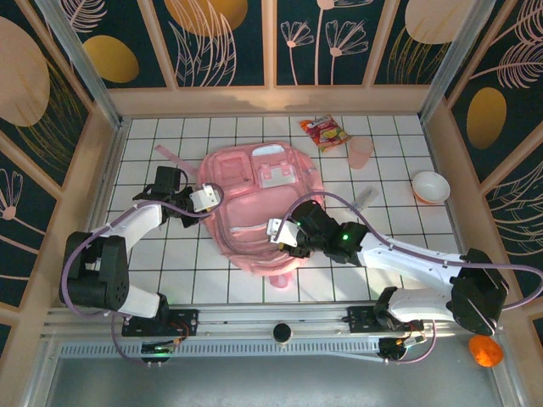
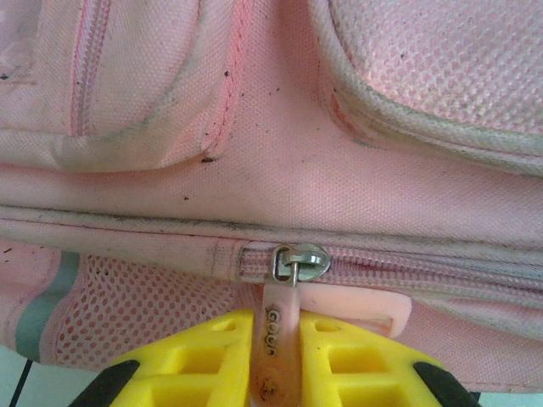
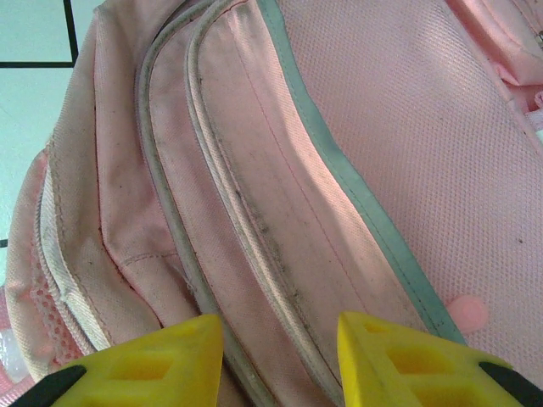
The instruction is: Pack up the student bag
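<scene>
The student bag point(image 1: 254, 182) is a large pink backpack lying flat mid-table. My left gripper point(image 1: 204, 200) is at the bag's left side. In the left wrist view its yellow fingers point(image 2: 212, 360) are shut on the pink rubber zipper pull point(image 2: 278, 335), which hangs from the metal slider point(image 2: 299, 261) at the end of a closed zip. My right gripper point(image 1: 278, 234) is at the bag's near edge. Its fingers point(image 3: 161, 360) stand either side of a thick ridge of piped seams on the bag point(image 3: 356, 153), part open and holding nothing.
A red and yellow snack packet point(image 1: 325, 131), a pink cup point(image 1: 361, 153) and a white bowl point(image 1: 430, 186) lie at the far right. A pink strap point(image 1: 170, 156) trails off the bag's far left. Wooden walls ring the tiled table point(image 1: 153, 263).
</scene>
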You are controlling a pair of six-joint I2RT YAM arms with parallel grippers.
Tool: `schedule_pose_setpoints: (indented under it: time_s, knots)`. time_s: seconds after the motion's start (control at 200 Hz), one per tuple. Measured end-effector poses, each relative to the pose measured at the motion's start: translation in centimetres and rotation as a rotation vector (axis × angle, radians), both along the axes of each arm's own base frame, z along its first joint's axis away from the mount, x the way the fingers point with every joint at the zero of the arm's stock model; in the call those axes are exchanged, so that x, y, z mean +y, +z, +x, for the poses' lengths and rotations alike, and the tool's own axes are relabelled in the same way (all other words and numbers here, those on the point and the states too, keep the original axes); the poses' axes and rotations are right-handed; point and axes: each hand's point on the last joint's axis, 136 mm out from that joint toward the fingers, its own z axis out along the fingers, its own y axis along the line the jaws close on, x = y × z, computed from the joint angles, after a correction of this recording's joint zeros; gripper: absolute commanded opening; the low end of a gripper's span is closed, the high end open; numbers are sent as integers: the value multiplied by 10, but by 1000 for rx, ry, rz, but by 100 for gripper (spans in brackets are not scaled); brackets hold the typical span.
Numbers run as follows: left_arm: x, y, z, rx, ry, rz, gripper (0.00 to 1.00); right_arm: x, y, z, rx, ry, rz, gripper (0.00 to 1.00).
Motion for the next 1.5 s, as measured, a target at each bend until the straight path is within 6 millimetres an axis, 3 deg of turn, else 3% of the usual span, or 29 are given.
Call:
schedule_pose_setpoints:
  time_s: [0.185,0.32,0.701,1.181,1.326,1.501]
  knots:
    - [3,15,3,-60,8,18,15,0,0,-1,0,2,0,40]
    - [7,18,6,-107,15,52,21,0,0,-1,4,-4,3,40]
    - [7,-3,19,-52,37,57,34,1,0,-2,9,-5,5,40]
    - [-7,8,29,87,-30,23,21,1,2,-2,5,-10,12,40]
    - [-12,12,25,106,-49,-5,33,0,6,-2,1,-11,23,40]
    - [-18,16,23,133,-21,-64,42,0,7,-2,2,-14,25,40]
